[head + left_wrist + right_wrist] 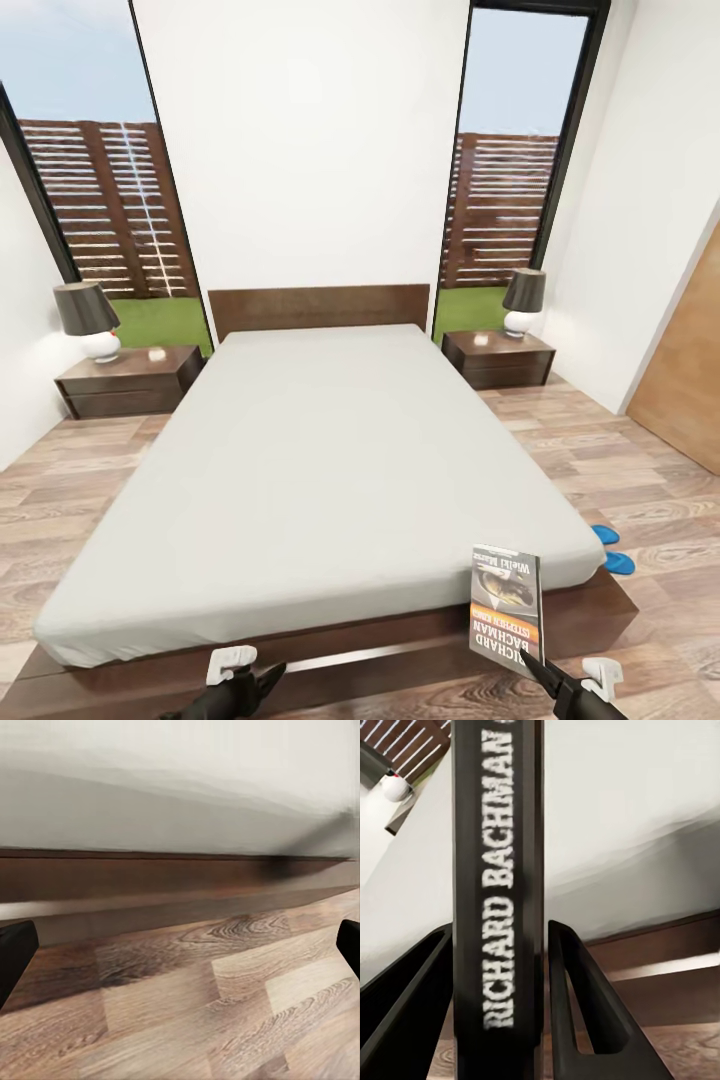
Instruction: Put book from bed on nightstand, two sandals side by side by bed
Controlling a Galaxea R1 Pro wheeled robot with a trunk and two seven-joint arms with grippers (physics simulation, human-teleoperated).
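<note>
We see the right gripper (544, 1005) clamped on the book (507, 608) — held upright over the bed (330, 450) foot corner. Left gripper (180, 960) spread open above plank floor (620, 470); sandals (611, 549) beside the bed.

The right hand (545, 668) holds the book (507, 608) upright at the bed's (330, 450) foot corner.
</note>
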